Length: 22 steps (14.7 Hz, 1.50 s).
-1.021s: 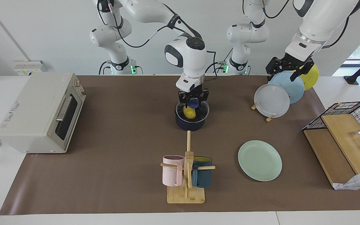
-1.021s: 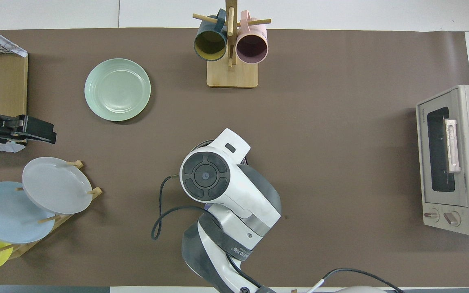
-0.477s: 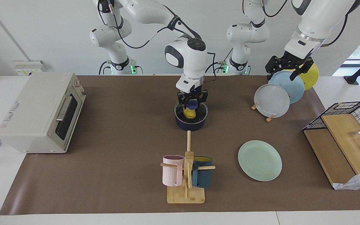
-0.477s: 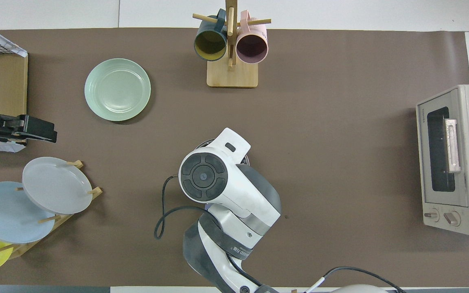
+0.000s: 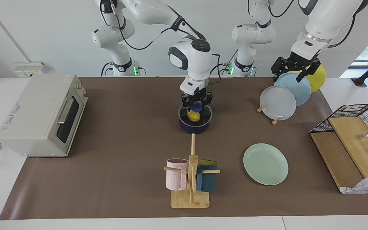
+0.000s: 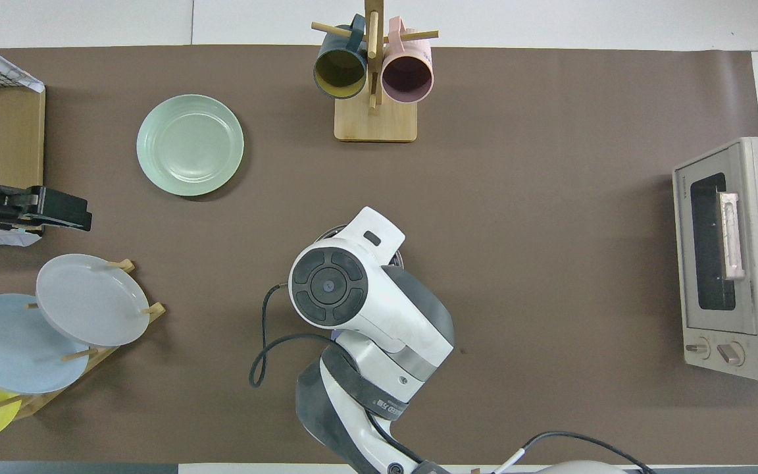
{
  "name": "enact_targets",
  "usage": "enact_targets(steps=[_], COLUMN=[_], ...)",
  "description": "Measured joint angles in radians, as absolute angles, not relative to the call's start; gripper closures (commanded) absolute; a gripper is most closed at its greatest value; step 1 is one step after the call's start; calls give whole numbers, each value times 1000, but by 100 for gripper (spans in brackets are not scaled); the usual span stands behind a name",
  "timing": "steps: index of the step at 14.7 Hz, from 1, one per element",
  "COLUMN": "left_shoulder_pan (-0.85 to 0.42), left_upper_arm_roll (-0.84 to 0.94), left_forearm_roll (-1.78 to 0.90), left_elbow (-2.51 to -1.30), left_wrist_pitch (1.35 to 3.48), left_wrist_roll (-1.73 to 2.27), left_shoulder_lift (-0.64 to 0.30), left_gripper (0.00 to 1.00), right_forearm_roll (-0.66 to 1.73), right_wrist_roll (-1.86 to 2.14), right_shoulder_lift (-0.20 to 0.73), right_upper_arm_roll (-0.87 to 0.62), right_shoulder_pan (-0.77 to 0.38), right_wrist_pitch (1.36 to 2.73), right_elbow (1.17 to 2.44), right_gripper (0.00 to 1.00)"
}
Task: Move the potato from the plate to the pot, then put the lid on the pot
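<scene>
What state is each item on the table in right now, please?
potato: inside the pot.
pot: upright, lid on it.
lid: on the pot, knob gripped.
plate: flat, bare.
right gripper: shut on the lid's knob.
left gripper: open, waiting over the plate rack.
toaster oven: door closed.

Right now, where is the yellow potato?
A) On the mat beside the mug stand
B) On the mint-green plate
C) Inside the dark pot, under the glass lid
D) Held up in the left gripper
C: in the facing view the potato shows through the clear lid inside the pot, with the right gripper shut on the lid's knob, while the plate lies bare.
</scene>
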<state>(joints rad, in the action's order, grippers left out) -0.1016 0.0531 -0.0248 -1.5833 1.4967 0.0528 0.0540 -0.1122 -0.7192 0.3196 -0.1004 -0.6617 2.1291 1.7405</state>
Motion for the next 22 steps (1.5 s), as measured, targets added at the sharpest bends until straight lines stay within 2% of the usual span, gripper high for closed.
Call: enact_targets(steps=[1, 2, 8, 12, 18, 22], left_shoulder_pan=[-100, -96, -76, -76, -75, -75], left_upper_arm_roll=[55, 61, 91, 91, 87, 87], left_forearm_roll=[-25, -25, -25, -25, -25, -25], left_elbow=[-1583, -1583, -1583, -1583, -1583, -1583], left_wrist_pitch=[1497, 1496, 1496, 1496, 1497, 1498], left_wrist_roll=[53, 53, 53, 53, 53, 53], left_shoulder_lift=[54, 54, 54, 54, 54, 54], left_gripper=[0, 0, 0, 0, 0, 0], right_forearm_roll=[-112, -112, -114, -116, -117, -115], right_wrist_roll=[-719, -719, -719, -719, -605, -385], right_shoulder_lift=[320, 320, 328, 328, 317, 252], right_upper_arm_roll=[-100, -100, -94, -94, -91, -89], right_shoulder_pan=[-662, -662, -658, -650, -520, -372], right_wrist_pitch=[2129, 2129, 2130, 2080, 1856, 1668], right_elbow=[1740, 1740, 1736, 1675, 1496, 1428], right_gripper=[41, 0, 0, 0, 0, 0])
